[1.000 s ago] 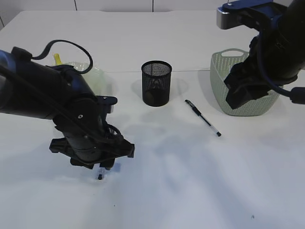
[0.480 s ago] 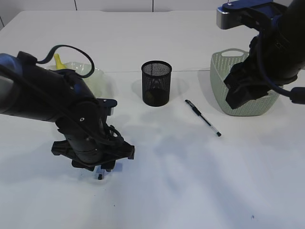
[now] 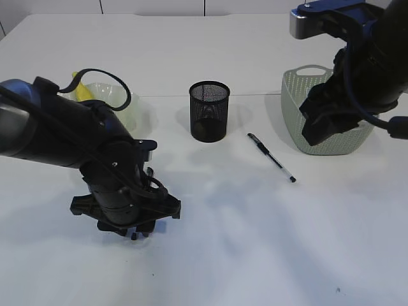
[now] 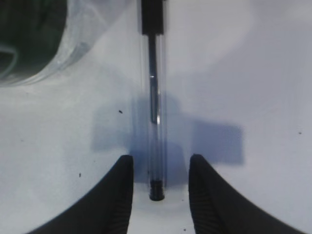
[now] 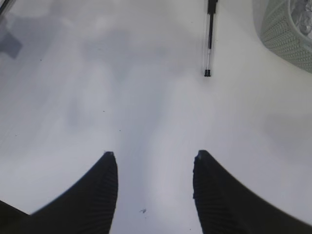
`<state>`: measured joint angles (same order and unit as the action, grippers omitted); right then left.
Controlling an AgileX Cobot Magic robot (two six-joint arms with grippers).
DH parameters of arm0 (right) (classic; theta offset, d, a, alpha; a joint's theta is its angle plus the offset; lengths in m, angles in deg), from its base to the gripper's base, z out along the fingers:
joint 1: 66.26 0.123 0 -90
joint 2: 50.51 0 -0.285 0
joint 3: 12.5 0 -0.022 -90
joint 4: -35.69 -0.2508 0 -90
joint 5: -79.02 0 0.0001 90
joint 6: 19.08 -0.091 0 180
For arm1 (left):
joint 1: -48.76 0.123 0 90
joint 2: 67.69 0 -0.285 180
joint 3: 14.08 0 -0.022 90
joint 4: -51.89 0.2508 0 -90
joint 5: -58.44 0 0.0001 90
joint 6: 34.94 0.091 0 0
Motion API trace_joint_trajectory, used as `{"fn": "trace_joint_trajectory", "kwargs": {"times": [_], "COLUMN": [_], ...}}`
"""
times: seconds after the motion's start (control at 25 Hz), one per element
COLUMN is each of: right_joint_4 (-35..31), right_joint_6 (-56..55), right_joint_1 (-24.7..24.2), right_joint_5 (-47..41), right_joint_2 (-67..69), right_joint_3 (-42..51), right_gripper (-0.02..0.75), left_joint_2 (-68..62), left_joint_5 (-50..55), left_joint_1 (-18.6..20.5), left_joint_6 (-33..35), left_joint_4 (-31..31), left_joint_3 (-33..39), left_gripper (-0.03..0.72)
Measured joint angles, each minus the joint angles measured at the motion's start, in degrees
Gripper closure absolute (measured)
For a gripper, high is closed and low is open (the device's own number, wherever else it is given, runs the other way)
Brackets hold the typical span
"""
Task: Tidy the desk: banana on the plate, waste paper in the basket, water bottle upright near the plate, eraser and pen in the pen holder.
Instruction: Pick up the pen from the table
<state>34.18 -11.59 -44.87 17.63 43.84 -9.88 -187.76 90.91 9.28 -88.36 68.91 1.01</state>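
Pen [image 4: 156, 97] flat on the table [image 4: 253, 73], black tail plug sitting between my left hand's [image 4: 160, 165] fingertips, barrel running straight away from it. Clear barrel, dark ink tube, black section at the far end. Left hand part open, straddling the tail, gap on both sides, gripping nothing. Right hand [image 5: 155, 161] open, empty, above bare table; second pen [image 5: 209, 39] ahead by the basket [image 5: 282, 34].
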Motion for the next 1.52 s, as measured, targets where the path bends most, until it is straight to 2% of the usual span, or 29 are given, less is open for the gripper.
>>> {"fn": "trace_joint_trajectory", "kwargs": {"times": [0.44,0.96,1.52], "right_joint_4": [0.0,0.0,0.0], "right_joint_6": [0.0,0.0,0.0], "right_joint_1": [0.0,0.0,0.0], "right_joint_5": [0.0,0.0,0.0], "right_joint_2": [0.0,0.0,0.0], "right_joint_3": [0.0,0.0,0.0], "right_gripper": [0.36,0.36,0.36], "left_joint_2": [-0.74,-0.81,-0.81], "left_joint_5": [0.0,-0.04,-0.04], "left_joint_1": [0.0,0.0,-0.19], "left_joint_6": [0.0,0.0,2.11], "left_joint_4": [-0.58,-0.2,0.57], "left_joint_3": [-0.01,-0.11,-0.11], "left_gripper": [0.43,0.652,0.661]}}
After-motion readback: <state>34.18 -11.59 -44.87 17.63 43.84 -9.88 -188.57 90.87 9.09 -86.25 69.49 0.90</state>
